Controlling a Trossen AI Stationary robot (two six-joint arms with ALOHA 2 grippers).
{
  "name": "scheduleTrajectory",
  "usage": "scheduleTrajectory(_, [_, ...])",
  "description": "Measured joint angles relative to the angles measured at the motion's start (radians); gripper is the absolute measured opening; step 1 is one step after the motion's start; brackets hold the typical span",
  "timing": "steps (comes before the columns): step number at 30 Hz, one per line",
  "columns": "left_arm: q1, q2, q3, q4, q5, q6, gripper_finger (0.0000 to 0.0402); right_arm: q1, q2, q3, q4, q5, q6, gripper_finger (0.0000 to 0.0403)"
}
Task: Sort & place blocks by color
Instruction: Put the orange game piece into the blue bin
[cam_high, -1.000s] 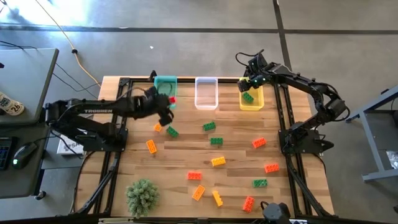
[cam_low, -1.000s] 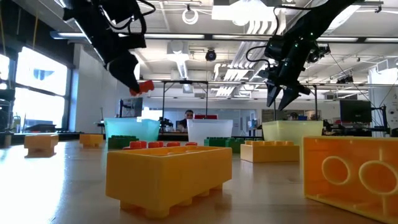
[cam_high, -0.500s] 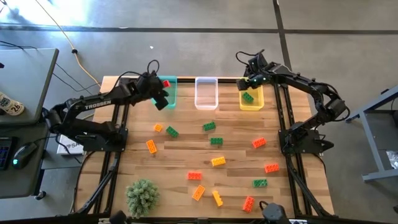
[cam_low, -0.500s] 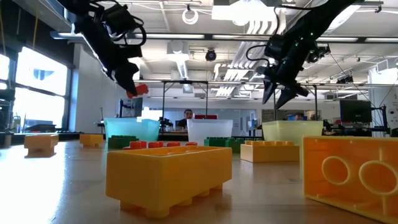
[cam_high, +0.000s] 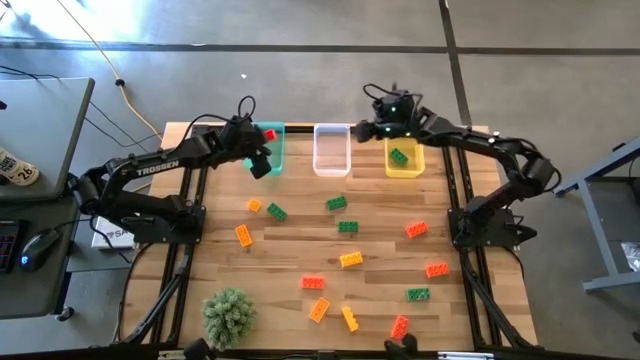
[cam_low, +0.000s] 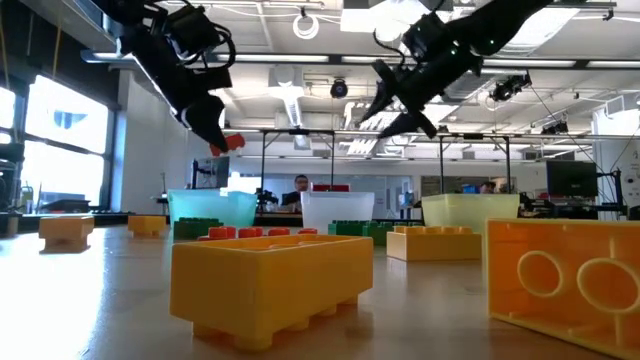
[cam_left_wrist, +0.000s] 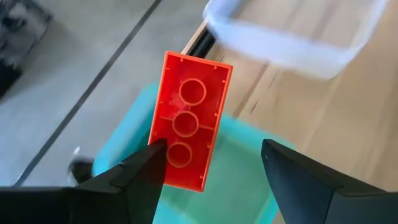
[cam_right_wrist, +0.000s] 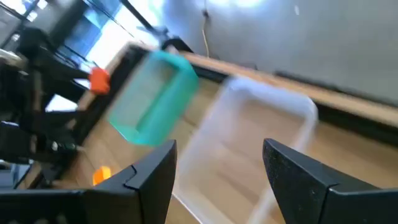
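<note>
Hanging over the teal bin (cam_high: 279, 152) at the table's (cam_high: 290, 252) back edge, the red block (cam_left_wrist: 189, 121) sits farther back than a second ago. Its hollow underside faces the wrist camera, and its long side runs along the fingers. The left gripper (cam_left_wrist: 212, 150) has its fingers apart now; one finger touches the block and the other does not. The right gripper (cam_right_wrist: 217, 152), open and empty, has moved from over the yellow bin (cam_high: 404, 173) toward the clear bin (cam_high: 332, 128). I count five red blocks, five yellow-orange ones and five green ones, one of them lying in the yellow bin. The plant ball (cam_high: 229, 314) is near the front left corner.
</note>
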Motion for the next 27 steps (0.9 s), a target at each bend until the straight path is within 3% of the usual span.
scheduleTrajectory(8, [-0.065,0.000,0.002,0.199,0.037,0.052,0.0246,0.070,0.000,0.000,0.091,0.069,0.010,0.0227])
scheduleTrajectory(16, [-0.091,0.058,0.133,0.182,0.007,0.080,0.0246,0.071,0.000,0.000,0.232,0.041,0.026,0.0227])
scheduleTrajectory(27, [-0.074,0.138,0.209,0.152,-0.001,0.087,0.0245,0.048,0.000,0.000,0.212,0.010,-0.079,0.0227])
